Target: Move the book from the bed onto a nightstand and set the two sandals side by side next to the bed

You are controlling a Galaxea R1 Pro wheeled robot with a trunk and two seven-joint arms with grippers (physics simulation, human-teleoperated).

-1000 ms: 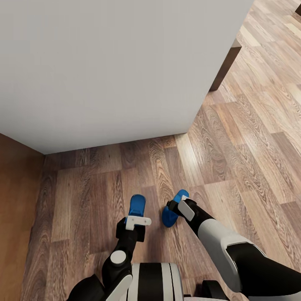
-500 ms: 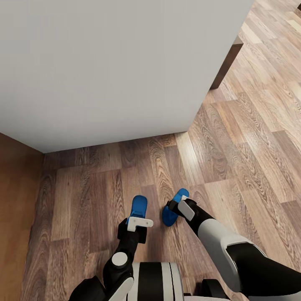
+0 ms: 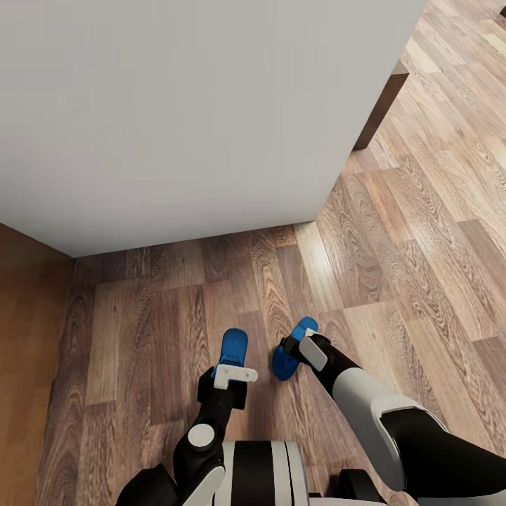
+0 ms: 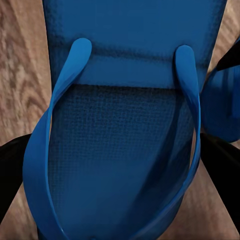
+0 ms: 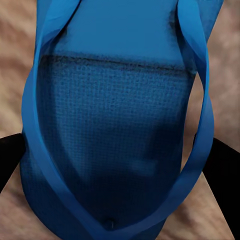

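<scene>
Left gripper: the black-and-white left gripper (image 3: pixel 230 371) hung low over the light wood-plank floor (image 3: pixel 393 253), in front of the robot's trunk, its jaws clamped on a flat bright blue flip-flop sandal (image 3: pixel 232 348).
Left sandal: it pointed away from the robot towards the wall; in the left wrist view the blue sandal (image 4: pixel 120 150) ran between the two dark fingers (image 4: pixel 10 170), its strap arching over the textured sole.
Right gripper: the right gripper (image 3: pixel 299 351) was held just beside the left one, jaws clamped on the second bright blue flip-flop sandal (image 3: pixel 289 355).
Right sandal: it was tilted, toe end angled down towards the floor; whether it touched the planks cannot be told. In the right wrist view the second sandal (image 5: pixel 115 140) lay between dark fingers (image 5: pixel 222 170) at either edge.
Pair: the two sandals sat near each other, apart, roughly parallel; the second sandal showed at the edge of the left wrist view (image 4: pixel 222 107).
Wall: a plain light grey wall (image 3: pixel 183 105) stood ahead of the grippers, its corner near them, a piece of dark brown furniture (image 3: pixel 379 112) showing past its edge.
Left edge: a brown wooden surface (image 3: pixel 24 365) bordered the floor.
</scene>
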